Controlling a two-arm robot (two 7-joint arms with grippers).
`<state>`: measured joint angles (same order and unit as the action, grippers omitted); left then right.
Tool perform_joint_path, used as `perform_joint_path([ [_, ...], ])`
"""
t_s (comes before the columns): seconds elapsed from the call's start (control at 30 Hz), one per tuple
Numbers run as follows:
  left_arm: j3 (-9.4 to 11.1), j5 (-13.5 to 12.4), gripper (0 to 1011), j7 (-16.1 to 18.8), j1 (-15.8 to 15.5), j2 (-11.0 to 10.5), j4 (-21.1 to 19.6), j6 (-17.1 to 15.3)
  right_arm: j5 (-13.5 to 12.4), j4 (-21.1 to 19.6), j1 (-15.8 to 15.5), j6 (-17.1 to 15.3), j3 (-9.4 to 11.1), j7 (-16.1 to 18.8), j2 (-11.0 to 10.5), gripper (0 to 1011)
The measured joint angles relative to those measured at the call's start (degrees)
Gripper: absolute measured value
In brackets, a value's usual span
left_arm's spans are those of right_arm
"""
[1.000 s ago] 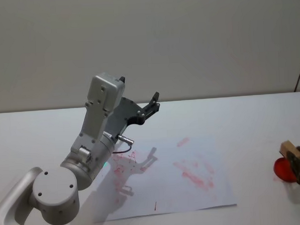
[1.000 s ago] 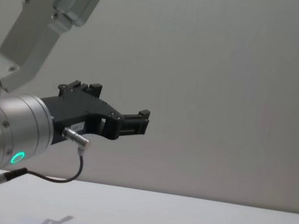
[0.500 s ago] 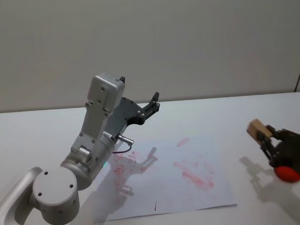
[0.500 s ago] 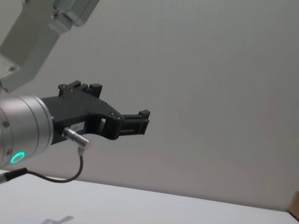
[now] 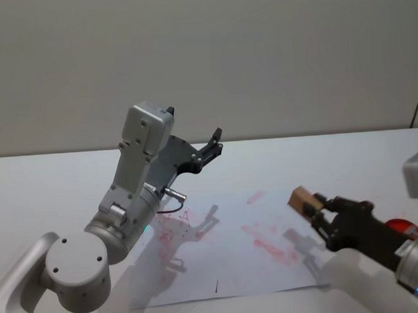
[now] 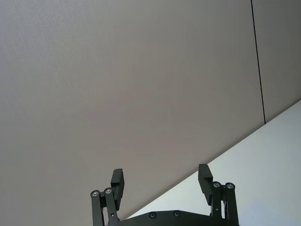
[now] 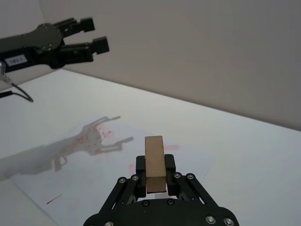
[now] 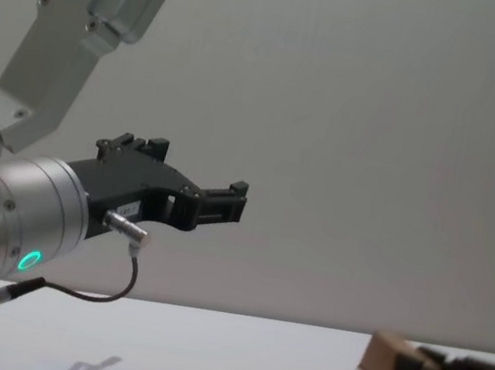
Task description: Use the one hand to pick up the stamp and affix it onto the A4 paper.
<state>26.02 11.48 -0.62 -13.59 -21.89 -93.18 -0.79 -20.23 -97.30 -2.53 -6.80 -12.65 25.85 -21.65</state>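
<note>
So the right gripper (image 5: 314, 207) is clamped on the stamp (image 5: 302, 198), pinching the wooden block near its back end so most of it sticks out front. It hangs in the air over the right side of the A4 paper (image 5: 242, 274), with its shadow on the sheet next to the red marks (image 5: 272, 245). My biggest worry is the tilt: the block isn't level in the head view, so if it goes down like that I'd expect one edge to hit first and leave half a print or a smear. Second, the grip is short and off toward one end, so pushing down could make the block pivot or slide between the fingers. Third, it's pretty close to the paper's right edge, so a sloppy descent could put part of the print on the bare table (image 5: 362, 167). And the sheet is thin and doesn't look held down by anything, so it might skid under the press or stick to the stamp and lift with it. The left gripper (image 5: 214, 139) is parked up high over the far left of the sheet with its fingers apart, well away from the stamp, so I wouldn't bet on a collision.
</note>
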Motion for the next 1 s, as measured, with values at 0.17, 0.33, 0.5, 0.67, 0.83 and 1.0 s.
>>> perform_joint_path([
  [0.17, 0.0, 0.0, 1001, 0.0, 0.0, 0.0, 0.0, 0.0, 2.76, 3.27, 1.33, -0.77, -1.73, 2.59, 1.47, 217],
  [0.33, 0.0, 0.0, 1001, 0.0, 0.0, 0.0, 0.0, 0.0, 5.15, 5.86, 2.04, -1.06, -2.84, 3.78, 2.19, 217],
  [0.5, 0.0, 0.0, 1001, 0.0, 0.0, 0.0, 0.0, 0.0, 7.49, 8.15, 2.58, -1.15, -3.69, 4.53, 2.71, 217],
  [0.67, 0.0, 0.0, 1001, 0.0, 0.0, 0.0, 0.0, 0.0, 8.81, 9.43, 2.8, -1.15, -4.16, 4.69, 2.92, 217],
  [0.83, 0.0, 0.0, 1001, 0.0, 0.0, 0.0, 0.0, 0.0, 9.6, 10.11, 2.86, -1.15, -4.45, 4.58, 2.94, 217],
  [1.0, 0.0, 0.0, 1001, 0.0, 0.0, 0.0, 0.0, 0.0, 9.82, 10.41, 2.73, -1.2, -4.59, 4.31, 2.91, 217],
])
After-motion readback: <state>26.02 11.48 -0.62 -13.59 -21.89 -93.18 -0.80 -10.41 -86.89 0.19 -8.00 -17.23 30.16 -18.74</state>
